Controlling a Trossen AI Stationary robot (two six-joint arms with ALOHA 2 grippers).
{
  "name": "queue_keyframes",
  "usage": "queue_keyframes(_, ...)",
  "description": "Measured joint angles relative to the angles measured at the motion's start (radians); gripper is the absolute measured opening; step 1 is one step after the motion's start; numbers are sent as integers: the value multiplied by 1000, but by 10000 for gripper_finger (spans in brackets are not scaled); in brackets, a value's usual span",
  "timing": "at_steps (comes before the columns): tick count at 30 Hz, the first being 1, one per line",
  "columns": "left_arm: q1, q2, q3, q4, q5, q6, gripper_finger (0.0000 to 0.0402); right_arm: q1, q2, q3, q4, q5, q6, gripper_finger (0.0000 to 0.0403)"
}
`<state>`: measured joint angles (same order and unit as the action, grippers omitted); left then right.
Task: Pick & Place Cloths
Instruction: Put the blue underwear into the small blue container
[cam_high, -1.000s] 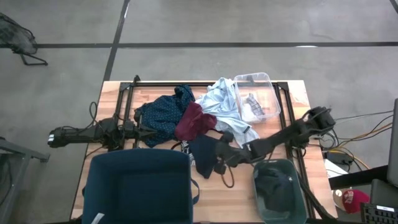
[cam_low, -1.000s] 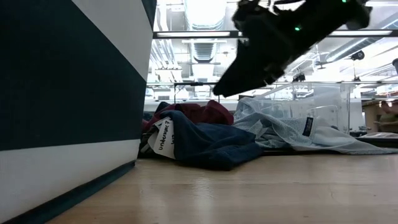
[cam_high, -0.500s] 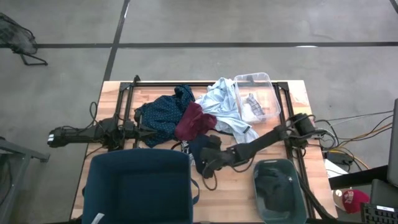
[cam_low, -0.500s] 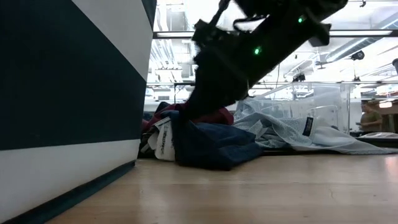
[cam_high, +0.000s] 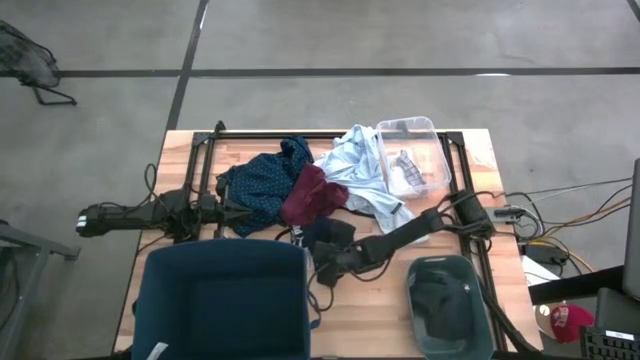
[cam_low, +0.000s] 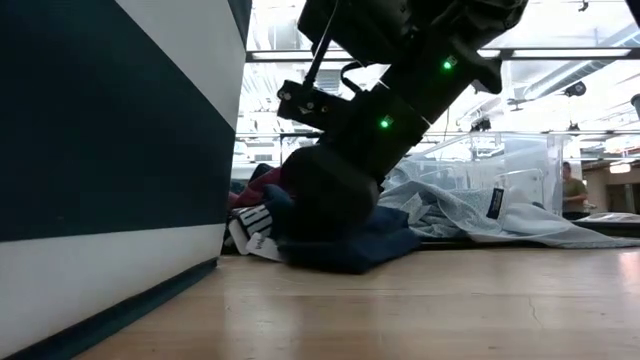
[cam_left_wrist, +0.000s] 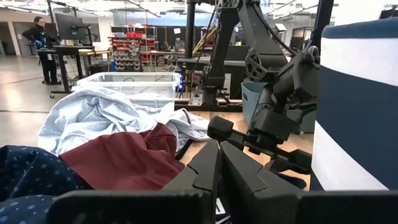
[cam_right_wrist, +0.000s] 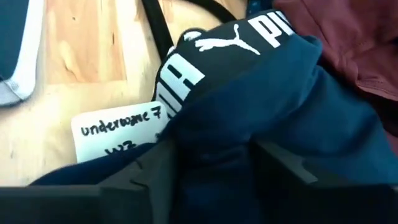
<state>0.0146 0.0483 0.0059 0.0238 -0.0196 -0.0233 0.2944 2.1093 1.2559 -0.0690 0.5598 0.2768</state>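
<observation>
Cloths lie heaped across the middle of the tabletop (cam_high: 480, 150), and the one in hand is the dark navy garment (cam_right_wrist: 292, 118) with a white printed waistband, at the near edge of the heap beside the big blue bin (cam_high: 220, 300). The right gripper (cam_high: 325, 260) is pressed down into it; in the right wrist view its two fingers (cam_right_wrist: 146, 168) straddle a raised fold of the fabric, part-way open, with cloth bunched between them but not clearly pinched. So the step looks like the grasp itself: the jaws seem set to close on that fold, and I cannot say a firm hold exists yet. A white paper tag (cam_right_wrist: 118, 134) sits against the garment near the fingers, and a thin black hanger (cam_right_wrist: 158, 31) crosses the wood just beyond. Farther out lie the maroon piece (cam_high: 312, 195), the navy dotted shirt (cam_high: 258, 185) and the pale shirt (cam_high: 355, 165), which drapes toward a clear tub (cam_high: 425, 130). The left gripper (cam_high: 243, 213) waits closed and empty at the dotted shirt's edge. Next, the right gripper likely needs to finish closing, lift straight up so the garment peels clear of the maroon piece and hanger, then carry it to a bin.
</observation>
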Motion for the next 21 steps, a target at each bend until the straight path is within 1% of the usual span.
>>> queue_keyframes(8,0,1,0,0,0,0,23,18,-8,15,-92,9,30,27)
queue_keyframes(15,0,1,0,0,0,0,23,68,-33,13,-158,37,63,23)
queue_keyframes(19,0,1,0,0,0,0,23,118,-82,13,-194,87,79,17)
queue_keyframes(21,0,1,0,0,0,0,23,149,-113,13,-228,130,104,16)
